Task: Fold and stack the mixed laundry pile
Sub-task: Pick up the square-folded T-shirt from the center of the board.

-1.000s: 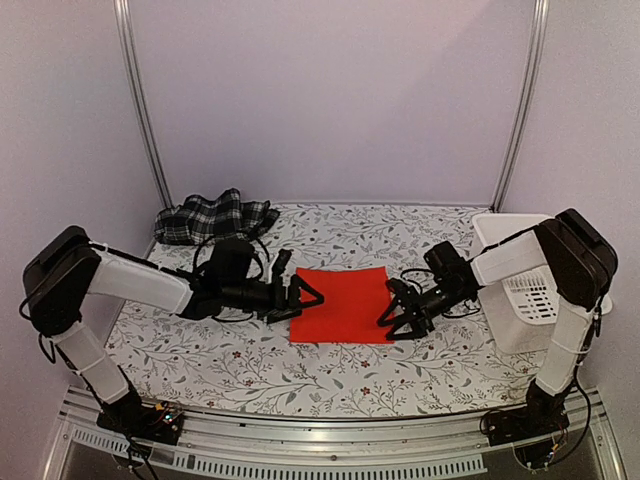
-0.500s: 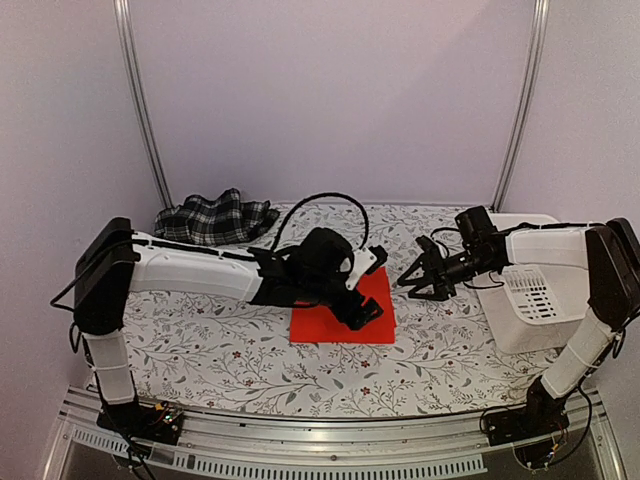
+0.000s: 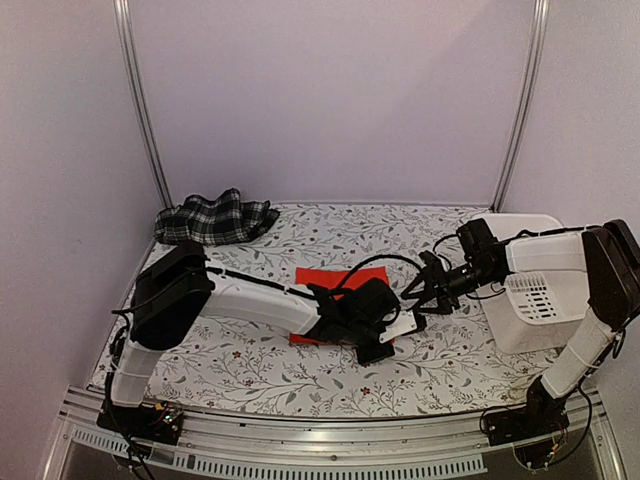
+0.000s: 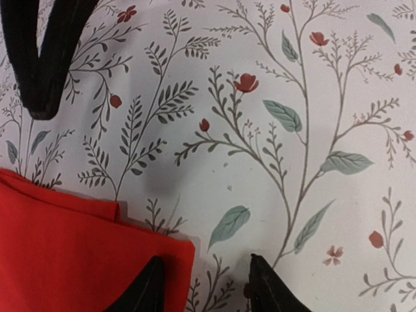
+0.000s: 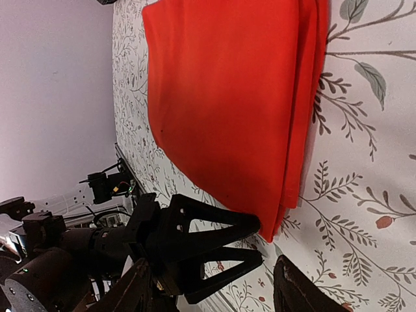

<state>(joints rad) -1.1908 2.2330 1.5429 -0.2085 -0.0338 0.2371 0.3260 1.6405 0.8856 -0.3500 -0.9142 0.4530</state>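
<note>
On the table, as I look at it across its flowered cover:

- The red shirt lies folded into a flat rectangle about midway between the left and right edges, a little toward the near edge.
- The left arm reaches over the shirt from the left side, and the left gripper is down at the shirt's near right corner.
- Its fingers are spread a little way. One finger sits over the red cloth and the other over bare cover, with the folded corner between them. Cover shows in the gap, so nothing is pinched.
- The right gripper hangs just off the shirt's right edge, pointing left at it. Its fingers are parted wide with nothing between them.
- The two grippers are close together at that side of the shirt. From the right wrist I can see the other gripper's dark prongs right at the red corner.
- The plaid garment is bunched in a loose heap at the far left corner, well apart from the shirt and both grippers.
- A white basket stands along the right edge, behind the right forearm.
</note>
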